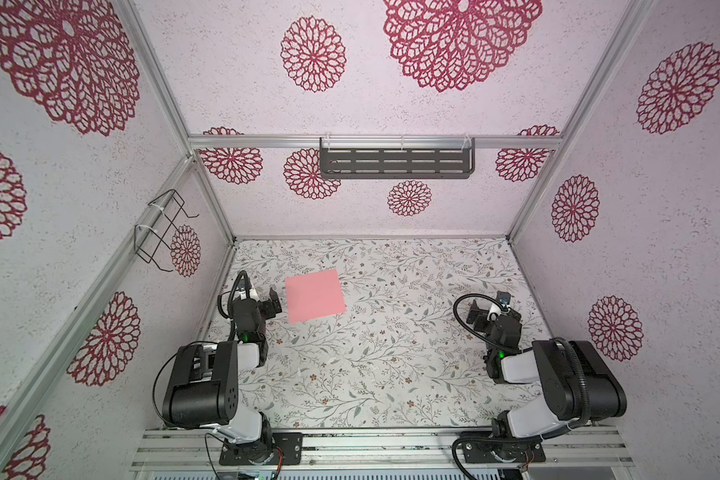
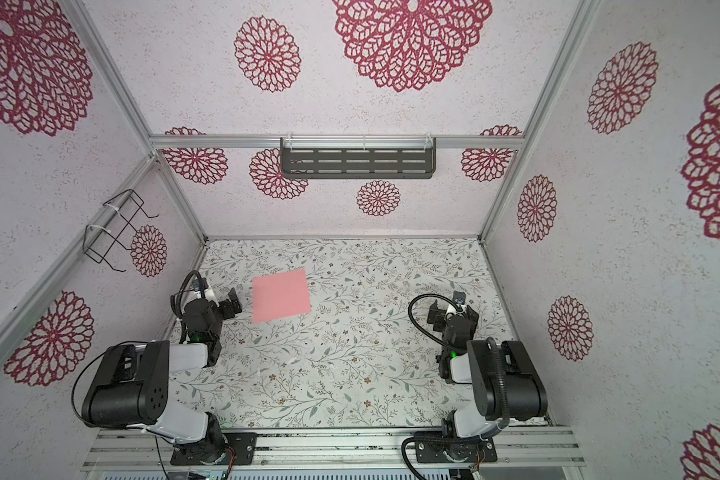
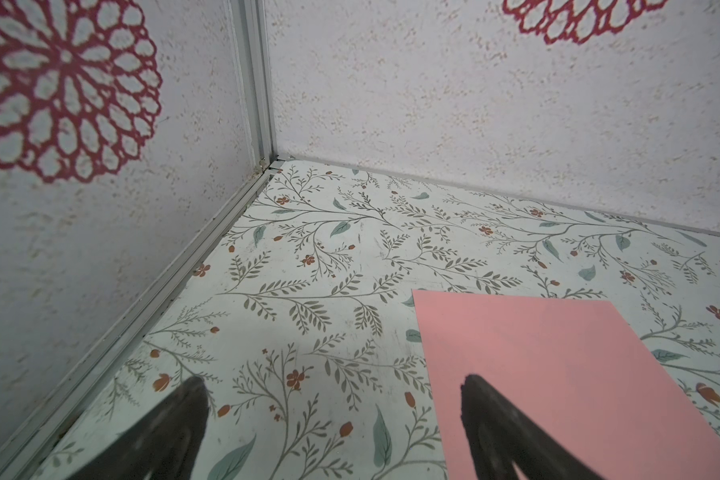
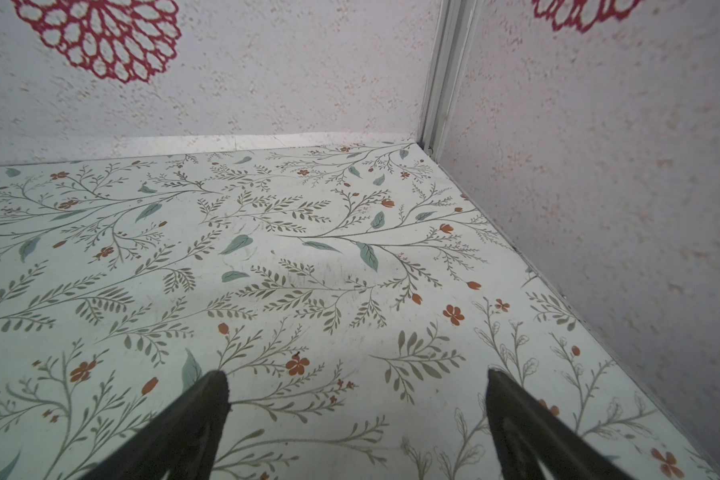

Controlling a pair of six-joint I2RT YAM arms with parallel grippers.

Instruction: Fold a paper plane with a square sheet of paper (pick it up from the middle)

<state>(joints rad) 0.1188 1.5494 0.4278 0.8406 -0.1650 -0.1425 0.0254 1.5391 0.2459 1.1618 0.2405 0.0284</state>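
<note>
Thin, smooth square sheet of paper (image 1: 314,296) lies flat on the floral tabletop (image 1: 391,353) — just beside the released left hand (image 1: 265,296); right hand (image 1: 489,304) released, well apart.

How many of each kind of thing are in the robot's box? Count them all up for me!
Pink paper: 1, the square sheet of paper
Robot grippers: 2, the left gripper and the right gripper, both open
Dark slotted shelf on the back wall: 1
Black wire rack on the side wall: 1
Total: 5
</note>
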